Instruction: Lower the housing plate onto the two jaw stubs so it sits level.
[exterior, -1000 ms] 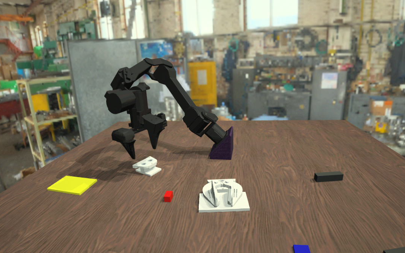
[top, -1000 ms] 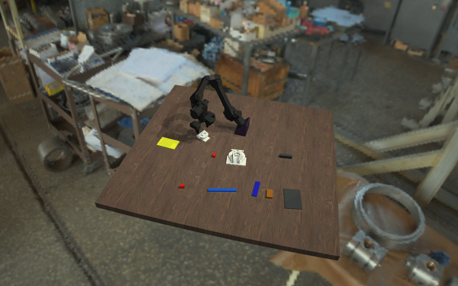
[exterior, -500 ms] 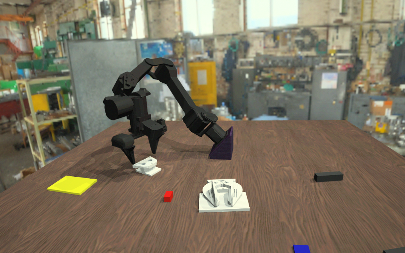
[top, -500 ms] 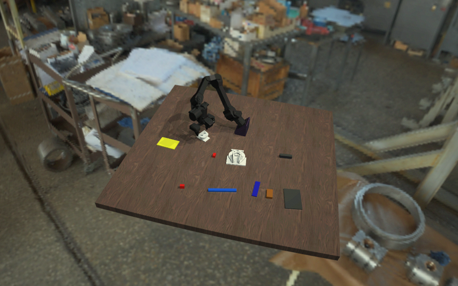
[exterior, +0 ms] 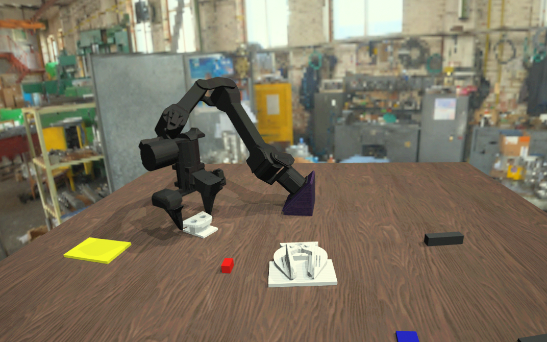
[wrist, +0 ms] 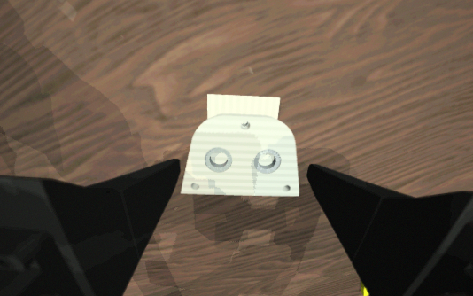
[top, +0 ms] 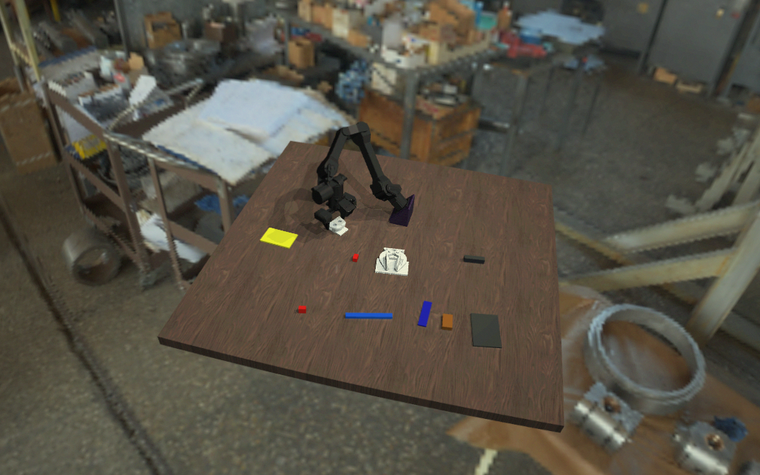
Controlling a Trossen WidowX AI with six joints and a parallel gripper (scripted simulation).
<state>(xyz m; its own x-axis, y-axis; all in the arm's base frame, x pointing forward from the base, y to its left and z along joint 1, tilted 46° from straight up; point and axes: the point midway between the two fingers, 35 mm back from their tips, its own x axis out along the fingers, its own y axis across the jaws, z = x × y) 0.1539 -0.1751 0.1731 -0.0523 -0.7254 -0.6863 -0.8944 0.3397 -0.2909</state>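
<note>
Dark wood grain covers the tabletop (top: pixel 430 377) (exterior: pixel 373 297) (wrist: pixel 373 66). Near the middle sits the white base with two jaws (top: pixel 391 271) (exterior: pixel 301 281); a red block (top: pixel 355 256) (exterior: pixel 226 266) lies left of it. Farther left, the housing plate (top: pixel 337 223) (exterior: pixel 198 220) (wrist: pixel 244 177) rests on its small white stand (exterior: pixel 202 232) (wrist: pixel 243 105), between the gripper's (top: pixel 339 219) (exterior: pixel 196 221) (wrist: pixel 244 168) released, spread fingers. Beyond, to the right, a dark purple wedge (top: pixel 402 215) (exterior: pixel 300 204) carries the arm (top: pixel 373 168) (exterior: pixel 241 121).

Behind my workspace, the exterior view gives me worn brick walls, tall bright windows (exterior: pixel 368 17) and daylight coming through. I see a yellow cabinet (exterior: pixel 282 114), grey cabinets and a green-and-cream shelf unit (exterior: pixel 41 159). From the top view, I have a speckled concrete floor (top: pixel 241 430), a cluttered brown metal cart (top: pixel 161 221) and a wooden crate (top: pixel 451 137), all softly blurred.
</note>
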